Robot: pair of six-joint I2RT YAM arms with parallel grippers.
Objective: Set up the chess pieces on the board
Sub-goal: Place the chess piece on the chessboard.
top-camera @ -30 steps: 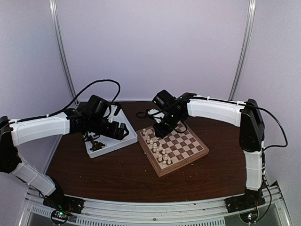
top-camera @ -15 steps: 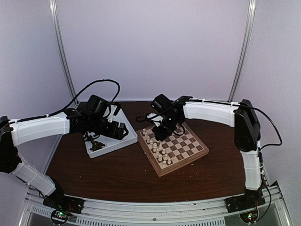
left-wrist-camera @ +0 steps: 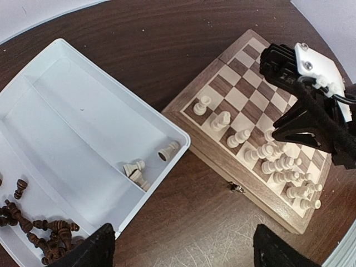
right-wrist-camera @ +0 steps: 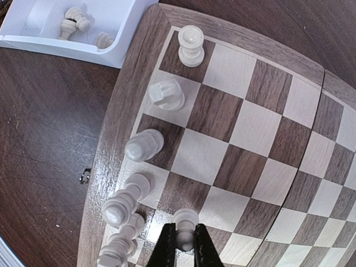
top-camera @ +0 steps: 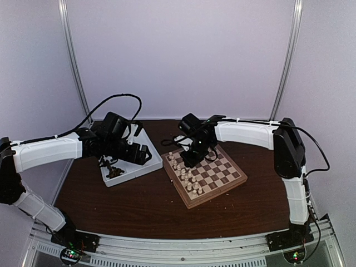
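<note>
On the bench [top-camera: 139,200], the white tray [left-wrist-camera: 83,72] is seen at 9 o'clock of the board [top-camera: 192,201]. The left pincer [left-wrist-camera: 186,250] is held over the tray, its fingers spread wide with nothing between them. In the left wrist view, dark pieces [left-wrist-camera: 50,236] are heaped at the tray's 7 o'clock corner, and a few cream ones [left-wrist-camera: 136,169] lie in the neighbouring compartment. The right pincer [right-wrist-camera: 185,247] is closed narrowly on a cream piece [right-wrist-camera: 186,219] over the board, just at 3 o'clock of the cream row [right-wrist-camera: 143,146] set along the border.

table [top-camera: 139,203]: dark wood | carries: board [top-camera: 225,169] centre-right | white tray [top-camera: 142,166] left, near board
</note>
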